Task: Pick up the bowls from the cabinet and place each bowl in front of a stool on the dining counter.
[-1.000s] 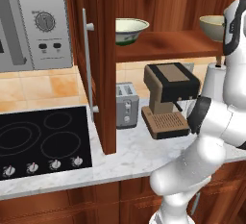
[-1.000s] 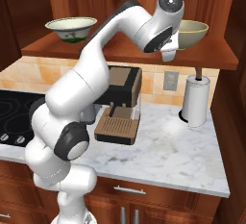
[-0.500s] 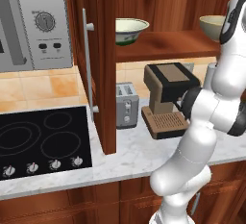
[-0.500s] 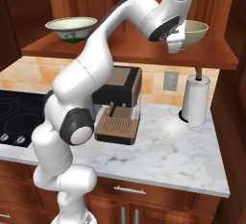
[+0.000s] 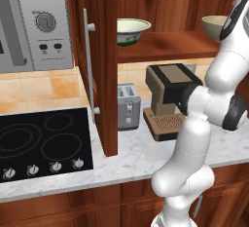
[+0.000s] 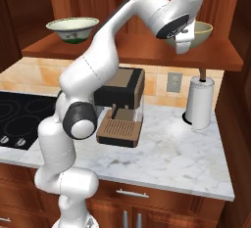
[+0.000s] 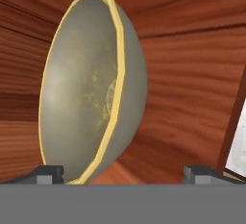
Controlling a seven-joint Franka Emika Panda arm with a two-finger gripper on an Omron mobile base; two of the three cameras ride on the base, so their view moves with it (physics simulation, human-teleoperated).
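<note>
We see the tool (image 7: 123, 172) spread apart, the beige-olive bowl (image 7: 91, 88) directly ahead, its rim between the fingertips (image 7: 48, 174), unclamped.

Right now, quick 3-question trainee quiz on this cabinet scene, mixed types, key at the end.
1. True or false: the gripper is shut on the beige-olive bowl.
2. What stands on the worktop nearest the open cabinet door: A toaster, B coffee machine, C paper towel roll?
3. Fill in: the green-rimmed bowl rests on the cabinet ____.

Key: 1 false, its fingertips are spread at the bowl's rim. 2 A. 3 shelf.
</note>
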